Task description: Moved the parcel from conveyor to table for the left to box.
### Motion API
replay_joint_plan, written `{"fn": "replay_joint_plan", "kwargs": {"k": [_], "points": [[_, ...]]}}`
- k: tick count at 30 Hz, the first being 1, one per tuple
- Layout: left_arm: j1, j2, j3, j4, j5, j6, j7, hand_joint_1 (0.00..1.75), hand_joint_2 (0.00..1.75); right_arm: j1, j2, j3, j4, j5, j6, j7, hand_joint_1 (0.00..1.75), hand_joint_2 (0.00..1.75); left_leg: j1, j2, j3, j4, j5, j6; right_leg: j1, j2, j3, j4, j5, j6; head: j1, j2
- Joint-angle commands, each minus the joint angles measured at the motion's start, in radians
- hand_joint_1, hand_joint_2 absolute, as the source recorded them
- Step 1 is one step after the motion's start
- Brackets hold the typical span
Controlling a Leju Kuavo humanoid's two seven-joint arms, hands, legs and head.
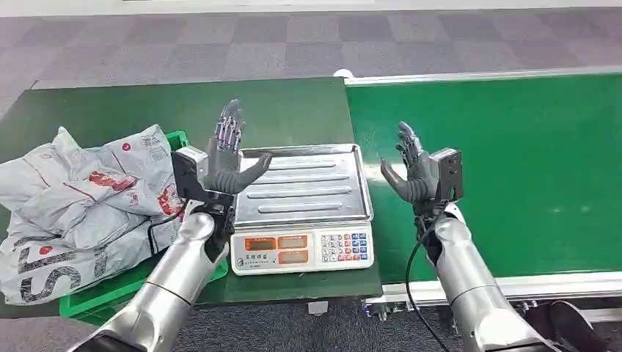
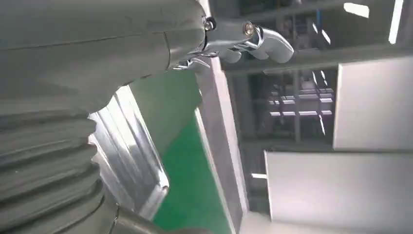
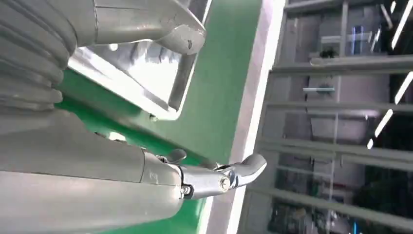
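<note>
Your left hand (image 1: 229, 158) and right hand (image 1: 411, 172) are raised empty, fingers spread, flanking the scale (image 1: 302, 209). Left of the scale, grey parcels (image 1: 81, 205) with red-printed labels, lettering unreadable, fill the green box (image 1: 99, 297).

Right hand (image 3: 146, 161) with fingers spread, empty, beside the scale pan (image 3: 141, 83) on green surface (image 3: 221, 83).

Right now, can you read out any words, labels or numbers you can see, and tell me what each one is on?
"ST": large dark letters, seemingly part of a longer word, on the grey parcel bags heaped in the green crate.
Red logos and white shipping labels on the bags: too small to read.
Scale displays and keypad: blurred, no digits legible.
Conveyor belt: no text.
</note>
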Motion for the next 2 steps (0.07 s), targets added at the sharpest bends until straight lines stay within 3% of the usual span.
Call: {"fn": "replay_joint_plan", "kwargs": {"k": [1,2], "points": [[-0.046,-0.052,-0.120,0.076,0.103,0.009,0.061,0.00,1.75,0.025,0.013,0.093,0.013,-0.092,-0.095,-0.015,0.00,1.75,0.001,-0.002,0.002,-0.001,0.000,0.001,0.000,0.001,0.002,-0.001,0.000,0.000,0.000,0.000],[-0.051,-0.058,-0.156,0.045,0.106,0.024,0.080,0.00,1.75,0.047,0.002,0.104,-0.056,-0.097,-0.138,0.004,0.00,1.75,0.000,-0.003,0.001,-0.001,0.000,0.001,0.000,0.000,0.002,-0.001,0.000,0.000,0.000,0.000]]}}
